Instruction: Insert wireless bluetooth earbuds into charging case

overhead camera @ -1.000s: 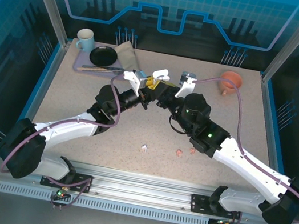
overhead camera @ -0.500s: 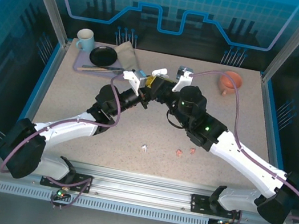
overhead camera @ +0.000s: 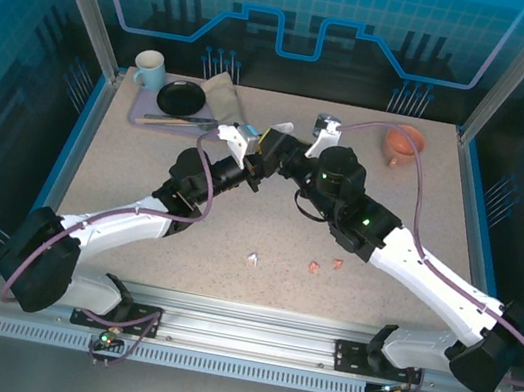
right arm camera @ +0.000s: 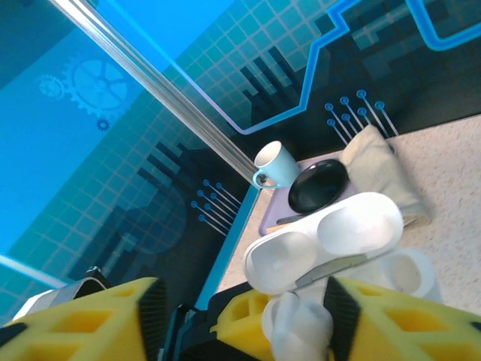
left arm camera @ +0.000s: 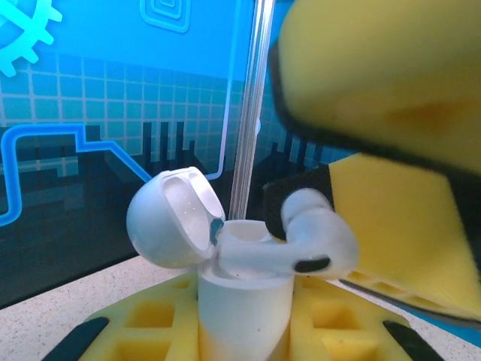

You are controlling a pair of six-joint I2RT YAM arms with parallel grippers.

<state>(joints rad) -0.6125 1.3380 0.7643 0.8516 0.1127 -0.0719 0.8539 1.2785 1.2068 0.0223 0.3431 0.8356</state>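
Pinching the white charging case low on its body, the left gripper presses its yellow fingers against either side, so the case stands upright between them, its lid swung open to the left in the left wrist view. A white earbud lies across the open mouth just above those fingers. Its long axis is close to level, with the rounded head away from the lid and the stem reaching toward the hinge. The right gripper faces the case with its fingers spread and the earbud between them; one broad finger crowds over it, blocking much of the left wrist view. Beyond both sets of fingers, along the table's far edge, sit a pale mug, a black dish on a lavender tray, a crumpled cloth and an orange cup. Behind the fingers, toward the arm bases, a loose white bud, a pink bud and a second pink bud lie well apart from the case. Blue wall panels carry gear and circuit-line graphics.
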